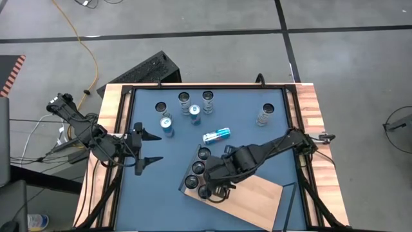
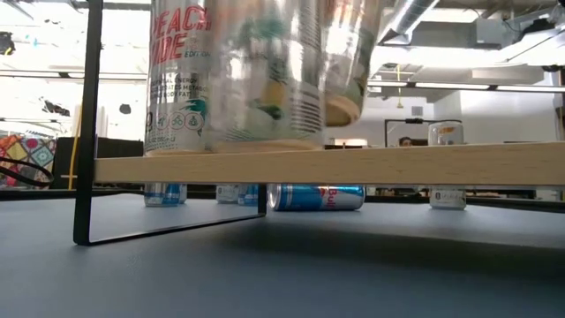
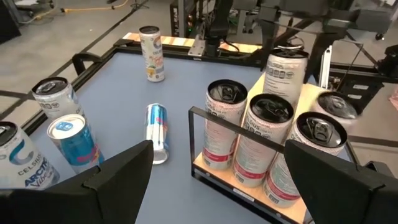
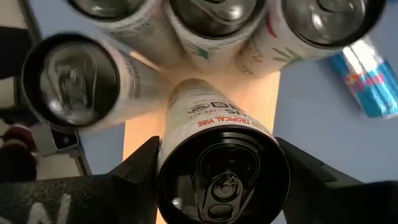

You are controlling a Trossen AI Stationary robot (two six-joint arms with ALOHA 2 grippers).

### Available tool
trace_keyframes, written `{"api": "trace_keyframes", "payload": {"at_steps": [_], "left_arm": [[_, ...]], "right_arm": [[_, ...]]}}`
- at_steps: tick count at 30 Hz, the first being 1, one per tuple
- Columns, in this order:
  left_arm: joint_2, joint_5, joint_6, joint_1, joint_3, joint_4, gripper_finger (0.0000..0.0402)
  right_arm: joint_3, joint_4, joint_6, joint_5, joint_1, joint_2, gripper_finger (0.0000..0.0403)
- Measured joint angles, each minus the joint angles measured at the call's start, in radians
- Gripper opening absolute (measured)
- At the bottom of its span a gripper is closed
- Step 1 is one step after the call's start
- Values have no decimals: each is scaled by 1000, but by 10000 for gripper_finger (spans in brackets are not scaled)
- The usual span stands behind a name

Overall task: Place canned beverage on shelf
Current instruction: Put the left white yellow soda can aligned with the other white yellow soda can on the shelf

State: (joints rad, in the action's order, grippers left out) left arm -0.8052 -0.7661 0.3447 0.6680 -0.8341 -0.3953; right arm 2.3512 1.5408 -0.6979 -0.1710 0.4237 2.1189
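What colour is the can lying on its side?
Blue and silver. The lying can shows best in the left wrist view.

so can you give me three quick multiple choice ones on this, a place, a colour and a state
1. Where is the lying can?
A. on the shelf
B. on the table, off the shelf
C. on the floor

2. What colour is the table top?
A. blue
B. white
C. red

3. What is the right gripper doing?
A. open and empty
B. shut on a can
C. out of view

Answers:
1 B: the lying can rests on the table, apart from the shelf.
2 A: the bare top is blue.
3 B: the right gripper has its fingers on both sides of a can.
The left gripper waits open at the table's left.
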Motion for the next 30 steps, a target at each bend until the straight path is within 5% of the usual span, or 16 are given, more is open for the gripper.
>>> {"api": "trace_keyframes", "payload": {"at_steps": [30], "left_arm": [[-26, -6, 17, -22, 21, -2, 348]], "right_arm": [[-99, 30, 32, -7, -43, -3, 230]]}}
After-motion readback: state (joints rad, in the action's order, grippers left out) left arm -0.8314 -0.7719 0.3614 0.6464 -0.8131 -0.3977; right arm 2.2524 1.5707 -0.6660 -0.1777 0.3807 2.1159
